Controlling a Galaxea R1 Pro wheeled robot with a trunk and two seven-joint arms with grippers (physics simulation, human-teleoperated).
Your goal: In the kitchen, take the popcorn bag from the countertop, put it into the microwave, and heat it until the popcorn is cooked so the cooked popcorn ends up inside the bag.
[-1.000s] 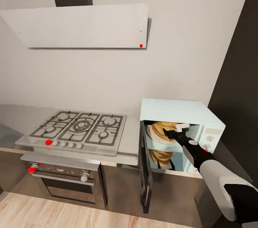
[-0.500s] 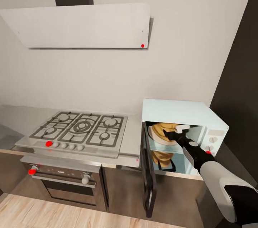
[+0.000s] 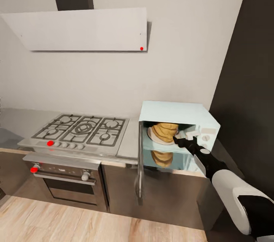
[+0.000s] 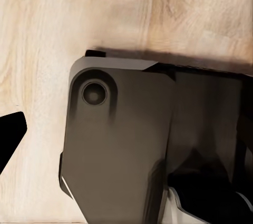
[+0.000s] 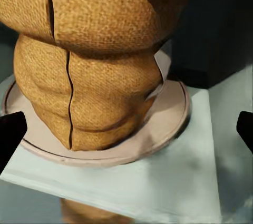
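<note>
Kitchen, pale wood floor point(image 3: 76, 223), grey wall, dark panel at right. Nearest us in the head view, the right arm's white forearm reaches forward into the microwave point(image 3: 179, 114), which sits on the countertop point(image 3: 131, 147) with its door point(image 3: 141, 166) swung open toward us. The right gripper point(image 3: 186, 139) is just inside the opening, close beside the bag but not touching it as far as we can see. In the right wrist view its two dark fingertips point(image 5: 11, 134) sit wide apart at the frame edges, nothing between them, so jaws spread and empty.

The popcorn bag point(image 5: 95, 60) stands upright on the round turntable plate point(image 5: 168, 118) inside the microwave, long axis vertical, ridged sides stacked in rolls; the rim is cut off, so we cannot tell if the mouth is up.

Left wrist view: a dark robot part point(image 4: 121, 150) over the wood floor, one dark fingertip point(image 4: 10, 134) at the edge; jaw spread we cannot tell.

Further left, gas hob point(image 3: 82, 130) above the steel oven point(image 3: 64, 185). Beyond, range hood point(image 3: 80, 29) on the wall.
</note>
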